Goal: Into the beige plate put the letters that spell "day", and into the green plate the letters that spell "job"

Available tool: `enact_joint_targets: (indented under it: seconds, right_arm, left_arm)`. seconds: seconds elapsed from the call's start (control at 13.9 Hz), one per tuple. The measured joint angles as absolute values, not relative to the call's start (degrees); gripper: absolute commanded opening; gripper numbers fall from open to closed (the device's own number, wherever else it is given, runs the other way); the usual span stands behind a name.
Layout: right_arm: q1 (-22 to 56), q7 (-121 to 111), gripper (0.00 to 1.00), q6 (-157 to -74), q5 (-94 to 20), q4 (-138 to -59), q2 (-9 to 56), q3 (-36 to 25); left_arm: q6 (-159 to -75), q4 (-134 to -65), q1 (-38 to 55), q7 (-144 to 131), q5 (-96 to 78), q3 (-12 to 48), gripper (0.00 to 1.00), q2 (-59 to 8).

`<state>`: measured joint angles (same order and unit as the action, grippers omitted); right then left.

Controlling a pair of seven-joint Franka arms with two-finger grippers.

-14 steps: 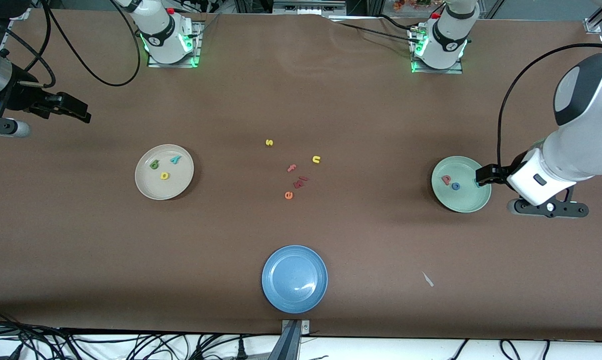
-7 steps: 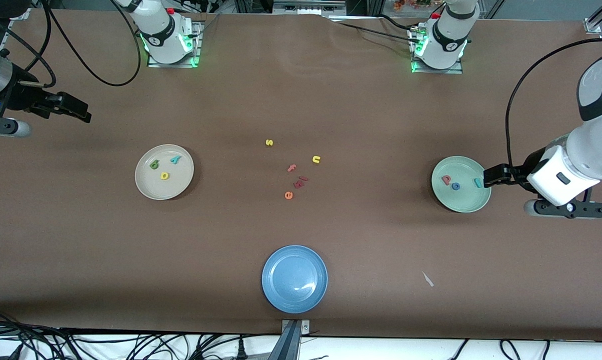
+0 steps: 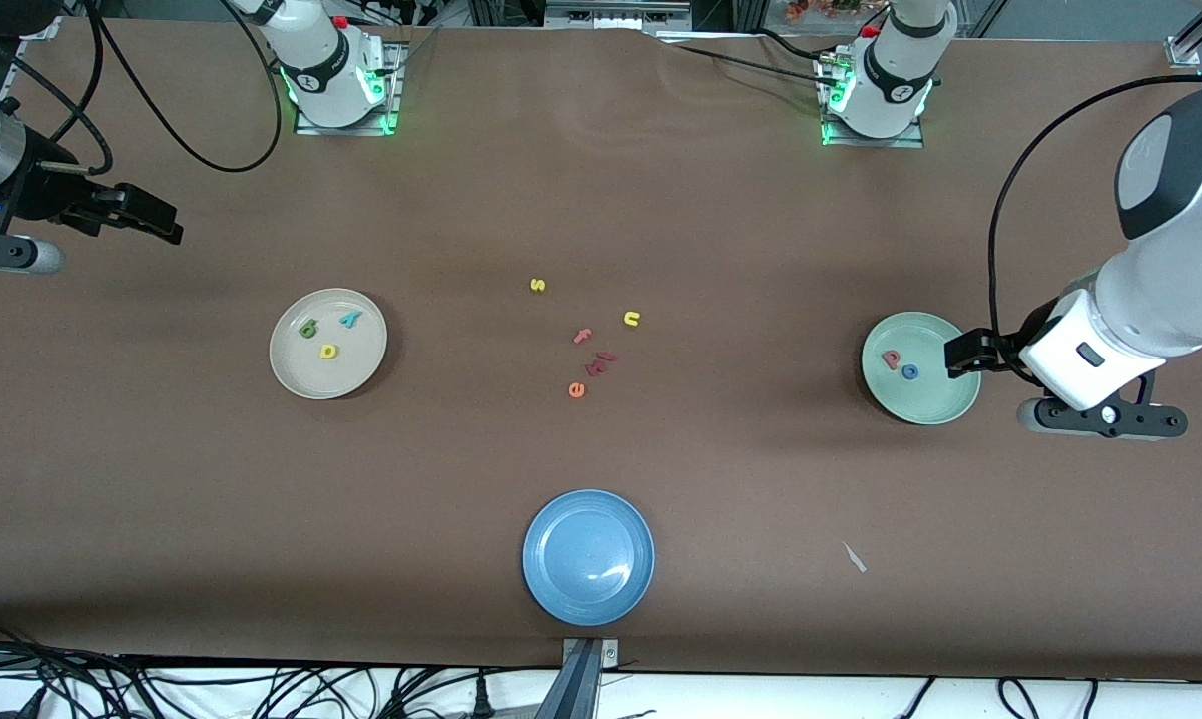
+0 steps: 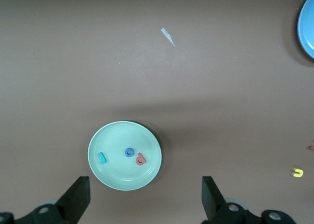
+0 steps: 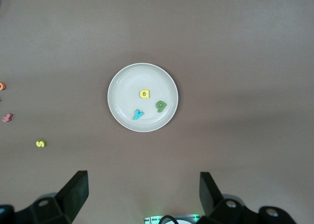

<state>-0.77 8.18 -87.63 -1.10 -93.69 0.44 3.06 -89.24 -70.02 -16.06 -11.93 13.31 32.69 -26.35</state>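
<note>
Brown bench [image 3: 601,200] all around me. My left tool [image 3: 963,355] hangs over the edge of the green plate [image 3: 920,399] with its fingers wide and holding nothing. A moment ago it had slid off to the side; now it is back over the rim and hides the teal j from the high camera. My right tool [image 3: 157,222] waits at its own end of the bench, wide and empty too.

The beige plate [image 3: 301,374] holds the yellow a [image 3: 328,351], green g [image 3: 308,329] and teal y [image 3: 349,320]. In the green plate lie the teal j [image 4: 102,158], blue o [image 4: 129,152] and red b [image 4: 141,159]. I think both words are done.

Leftover letters include s [image 3: 537,285], u [image 3: 631,319], f [image 3: 582,337] and e [image 3: 576,390].
</note>
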Motion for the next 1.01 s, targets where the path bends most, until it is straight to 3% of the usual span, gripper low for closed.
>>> enact_joint_targets:
  seconds: [0.36,1.01]
  right_arm:
    - [-0.78,8.18,1.0,-87.59,-1.1,-93.69,0.44,3.04]
    - [-0.78,8.18,1.0,-87.83,-1.1,-93.69,0.44,3.06]
  left_arm:
    - [-89.11,-69.85,-4.09,-10.69,5.21,15.55,1.0,-22.19]
    - [-88.91,-70.41,-3.15,-10.39,4.98,14.41,1.0,-21.87]
